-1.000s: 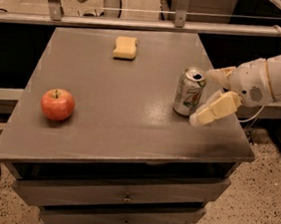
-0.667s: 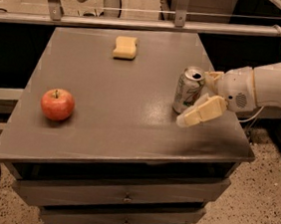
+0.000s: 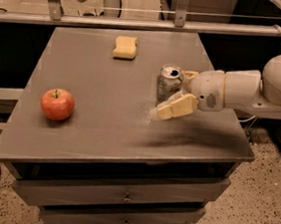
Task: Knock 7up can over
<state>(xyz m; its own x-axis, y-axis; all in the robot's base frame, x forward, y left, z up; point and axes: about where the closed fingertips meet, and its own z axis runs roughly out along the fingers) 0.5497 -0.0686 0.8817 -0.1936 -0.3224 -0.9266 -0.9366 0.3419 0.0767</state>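
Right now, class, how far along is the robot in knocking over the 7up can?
Done: the gripper is at the 7up can, fingers open either side. In hand: nothing tipped; the can stands upright on the table. Left: push it over.

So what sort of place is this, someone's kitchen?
Probably a robot test lab, not a home. A plain grey drawer cabinet stands on a speckled floor with a metal rail behind, bearing a can, apple and sponge. The gripper is at the can.
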